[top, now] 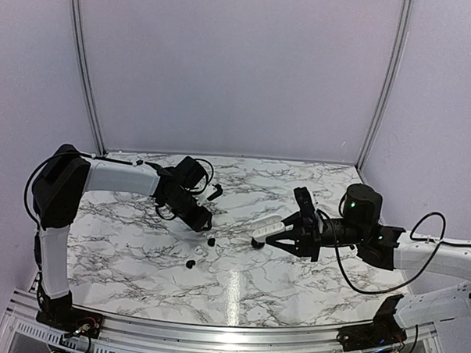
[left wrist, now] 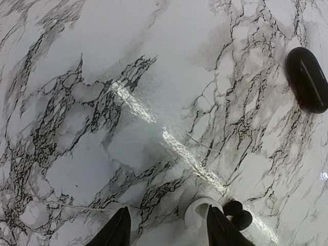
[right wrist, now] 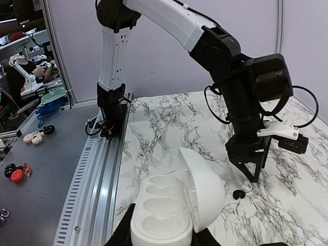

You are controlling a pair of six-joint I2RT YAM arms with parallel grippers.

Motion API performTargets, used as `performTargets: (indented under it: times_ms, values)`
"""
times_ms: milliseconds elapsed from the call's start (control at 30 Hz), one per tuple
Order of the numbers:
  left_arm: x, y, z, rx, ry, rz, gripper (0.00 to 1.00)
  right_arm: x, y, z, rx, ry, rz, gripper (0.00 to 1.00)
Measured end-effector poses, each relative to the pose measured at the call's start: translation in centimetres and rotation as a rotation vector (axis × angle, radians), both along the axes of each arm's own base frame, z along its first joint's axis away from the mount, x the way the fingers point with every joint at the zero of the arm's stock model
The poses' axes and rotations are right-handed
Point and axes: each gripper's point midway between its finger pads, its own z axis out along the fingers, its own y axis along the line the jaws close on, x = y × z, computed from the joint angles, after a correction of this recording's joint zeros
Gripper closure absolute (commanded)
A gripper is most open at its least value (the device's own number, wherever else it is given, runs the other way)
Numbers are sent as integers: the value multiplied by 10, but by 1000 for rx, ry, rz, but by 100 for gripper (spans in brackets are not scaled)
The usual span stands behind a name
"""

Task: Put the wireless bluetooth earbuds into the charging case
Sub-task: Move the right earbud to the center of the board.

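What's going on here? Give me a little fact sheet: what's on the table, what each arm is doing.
surface: marble table
right jaws: shut on the white case, lid open, wells empty
left jaws: open, low over the table, holding nothing
earbuds: tiny, black, on the table beside a white ring, next to the left jaws; count unclear
black oval: lying on the table, apart from the rest

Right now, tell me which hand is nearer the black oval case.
Left. The left hand hangs close to the black oval case, not touching; the right hand is farther off, gripping a white open case.
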Motion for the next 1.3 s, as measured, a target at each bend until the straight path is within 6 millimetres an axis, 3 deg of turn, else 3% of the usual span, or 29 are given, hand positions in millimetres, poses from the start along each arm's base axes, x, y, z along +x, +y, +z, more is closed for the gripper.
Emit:
performTargets:
  times_ms: [300,533,700,1033,1300]
  values:
    - [-4,-13,-4,4,6,-38,50,-15,0,-1,5,-42,35,100]
    - [4,-24,-9,13,1,-54,51,-16,-1,0,7,-59,34,100]
    - [-2,-25,-13,54,-1,-68,53,-15,-1,0,5,-58,29,100]
    - [-11,-16,-20,157,-26,-64,62,-13,-1,-4,-7,-50,16,100]
    - [-26,8,-23,200,-15,5,67,-13,-1,-4,-8,-49,16,100]
